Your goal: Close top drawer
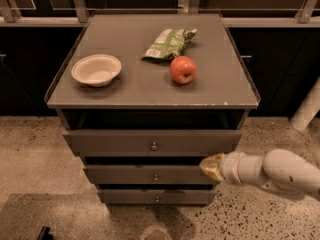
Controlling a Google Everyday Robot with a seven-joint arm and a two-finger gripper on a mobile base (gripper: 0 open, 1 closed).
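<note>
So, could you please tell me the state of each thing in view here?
top drawer: looks pushed in.
middle drawer: looks pushed in.
bottom drawer: looks pushed in.
bowl: upright, empty.
apple: whole, on the cabinet top.
snack bag: lying flat, crumpled.
gripper: at the middle drawer's right end, below the top drawer.

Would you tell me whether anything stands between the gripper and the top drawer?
Nothing visible does. The gripper sits just below the front of the top drawer, near its right end, and the shadowed gap above that front shows no object.
</note>
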